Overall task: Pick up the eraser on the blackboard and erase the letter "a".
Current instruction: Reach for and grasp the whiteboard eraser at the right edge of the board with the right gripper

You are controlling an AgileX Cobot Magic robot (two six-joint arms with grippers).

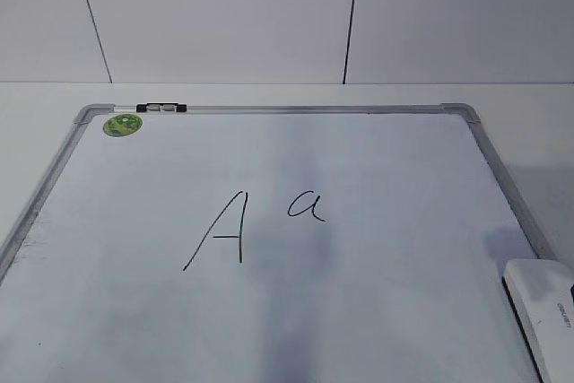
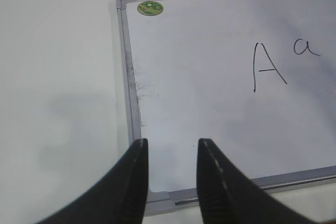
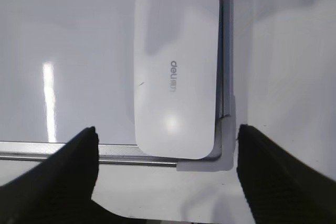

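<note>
The blackboard (image 1: 377, 311) is a white board with a silver frame, lying flat on the table. A small black letter "a" (image 1: 307, 205) sits right of a larger capital "A" (image 1: 220, 230); the "a" also shows in the left wrist view (image 2: 306, 47). The white eraser (image 1: 543, 307) lies at the board's near right corner, also seen in the right wrist view (image 3: 176, 69). My right gripper (image 3: 167, 135) is open, above the corner, fingers wide either side of the eraser's near end. My left gripper (image 2: 172, 148) is open and empty above the board's near left corner. Neither gripper shows in the exterior view.
A round green sticker (image 1: 122, 124) and a black-silver clip (image 1: 161, 108) sit at the board's far left edge. White table (image 2: 58, 77) surrounds the board. A white panelled wall (image 1: 224, 15) stands behind.
</note>
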